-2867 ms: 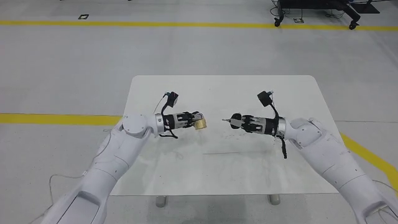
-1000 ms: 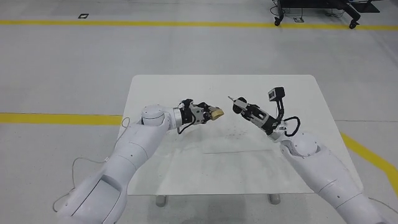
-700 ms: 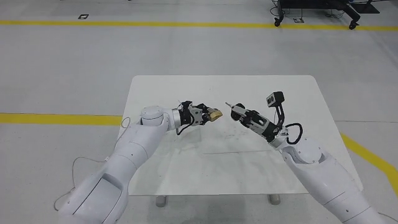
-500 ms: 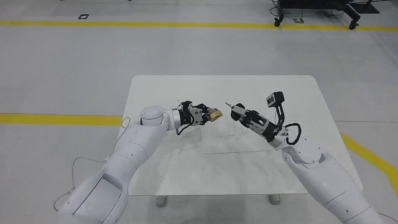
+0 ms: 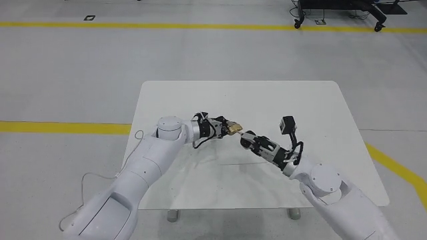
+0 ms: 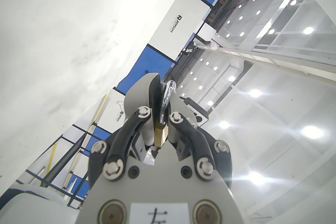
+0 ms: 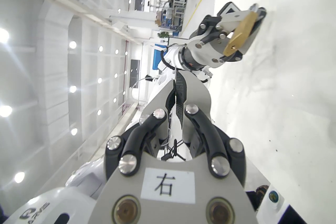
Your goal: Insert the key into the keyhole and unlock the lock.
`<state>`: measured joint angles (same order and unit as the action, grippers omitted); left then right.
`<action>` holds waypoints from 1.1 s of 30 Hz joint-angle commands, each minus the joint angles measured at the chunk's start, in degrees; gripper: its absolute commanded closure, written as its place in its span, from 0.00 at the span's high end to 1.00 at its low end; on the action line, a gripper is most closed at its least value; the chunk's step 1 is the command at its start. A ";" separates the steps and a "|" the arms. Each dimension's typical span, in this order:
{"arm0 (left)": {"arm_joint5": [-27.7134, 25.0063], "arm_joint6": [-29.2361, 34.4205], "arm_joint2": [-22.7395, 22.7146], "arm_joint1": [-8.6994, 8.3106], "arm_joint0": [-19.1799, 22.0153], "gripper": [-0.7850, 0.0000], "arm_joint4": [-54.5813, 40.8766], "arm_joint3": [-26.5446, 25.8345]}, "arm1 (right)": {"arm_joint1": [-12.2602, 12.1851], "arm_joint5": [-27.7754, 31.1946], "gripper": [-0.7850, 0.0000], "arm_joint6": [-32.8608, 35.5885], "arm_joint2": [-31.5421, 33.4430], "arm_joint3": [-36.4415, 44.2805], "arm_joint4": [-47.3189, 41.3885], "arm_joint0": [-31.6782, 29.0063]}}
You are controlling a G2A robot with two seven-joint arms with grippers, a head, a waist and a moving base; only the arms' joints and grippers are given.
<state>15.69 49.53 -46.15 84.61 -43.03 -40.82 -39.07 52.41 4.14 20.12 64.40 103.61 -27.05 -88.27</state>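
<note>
Brass padlock [image 5: 233,129] in left pincer [image 6: 164,96], right pincer [image 7: 177,88] closed, nearby

The lock [image 7: 241,32], a small brass padlock, is held above the surface [image 5: 300,100]. Its silver shackle [image 6: 168,94] is pinched between the fingers of the left gripper [image 6: 160,84]. Its keyhole end faces the nearby right gripper [image 7: 176,84], whose closed fingers hide the key.
</note>
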 commanded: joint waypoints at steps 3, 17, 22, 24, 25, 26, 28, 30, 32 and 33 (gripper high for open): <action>-0.91 -0.56 -0.52 -0.02 -0.39 0.00 0.21 -1.09 | 0.32 -7.16 0.00 -6.74 0.36 3.16 -0.81 -2.19; -6.62 -4.23 -2.77 -0.83 -2.93 0.00 4.05 -4.97 | 3.15 -17.12 0.00 -17.45 -4.76 3.33 -2.32 1.75; -6.31 -3.99 -3.38 -1.05 -3.56 0.00 4.63 -5.94 | 3.86 -17.32 0.00 -19.01 -5.25 2.97 -2.54 2.22; -6.01 -3.74 -3.59 -1.11 -3.70 0.00 4.81 -6.21 | 4.08 -17.18 0.00 -19.39 -5.19 2.94 -2.50 2.27; -5.94 -3.73 -3.69 -1.14 -3.77 0.00 4.90 -6.33 | 4.17 -16.98 0.00 -19.52 -5.09 2.88 -2.54 2.21; -5.95 -3.70 -3.75 -1.16 -3.86 0.00 5.05 -6.49 | 4.26 -16.84 0.00 -19.72 -5.00 2.84 -2.62 2.09; -5.82 -3.67 -3.84 -1.18 -3.99 0.00 5.33 -6.76 | 4.42 -16.91 0.00 -20.07 -4.85 2.78 -2.40 1.97; -5.73 -3.80 -3.91 -1.19 -4.15 0.00 5.63 -6.96 | 4.59 -16.84 0.00 -20.29 -4.75 2.83 -2.19 1.86; -5.62 -3.84 -4.01 -1.20 -4.28 0.00 5.78 -7.12 | 4.76 -16.59 0.00 -20.58 -4.61 2.74 -2.15 1.70; -5.63 -3.87 -4.03 -1.20 -4.30 0.00 6.00 -7.19 | 4.85 -16.65 0.00 -20.81 -4.52 2.63 -2.15 1.68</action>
<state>10.04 45.69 -50.15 83.41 -47.29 -35.02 -46.20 57.18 -12.49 -0.45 59.78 106.37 -29.18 -86.56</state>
